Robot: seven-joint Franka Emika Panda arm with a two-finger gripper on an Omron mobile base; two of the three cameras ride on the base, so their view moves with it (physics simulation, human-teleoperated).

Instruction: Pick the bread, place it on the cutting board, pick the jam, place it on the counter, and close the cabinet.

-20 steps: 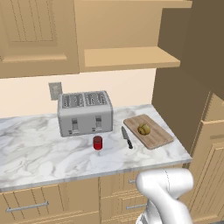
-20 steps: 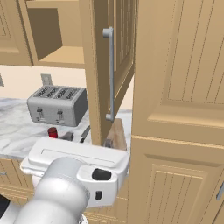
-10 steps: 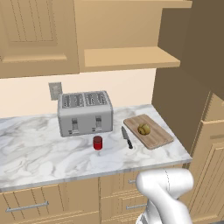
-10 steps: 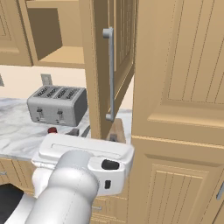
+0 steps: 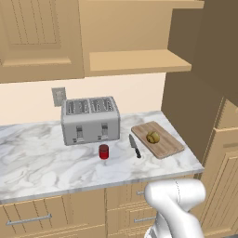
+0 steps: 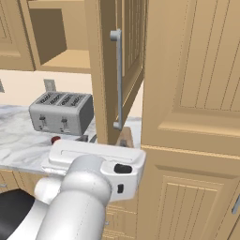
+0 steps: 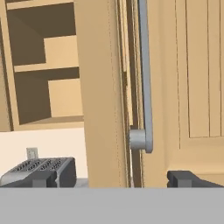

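bread point(image 5: 153, 137) lying on the cutting board point(image 5: 168, 147) at the marble worktop's point(image 5: 42, 160) right end, red jam point(image 5: 104, 151) standing on the worktop before the toaster point(image 5: 90, 119), cabinet point(image 7: 103, 92) door open with its grey bar handle point(image 7: 145, 74) just ahead of the fingers point(image 7: 186, 177), spread wide, holding nothing

This is a kitchen in a home. A long marble counter point(image 5: 42, 162) runs over wooden drawers point(image 5: 51, 216) with bar handles. A silver toaster point(image 5: 90, 120) stands on it, with a plug socket point(image 5: 58, 96) on the wall at 11 o'clock from it. A wooden cutting board point(image 5: 158, 139) and a knife point(image 5: 134, 146) lie at 3 o'clock from the toaster. Wooden cabinets point(image 5: 37, 37) hang above, one with its door point(image 6: 122, 70) open.
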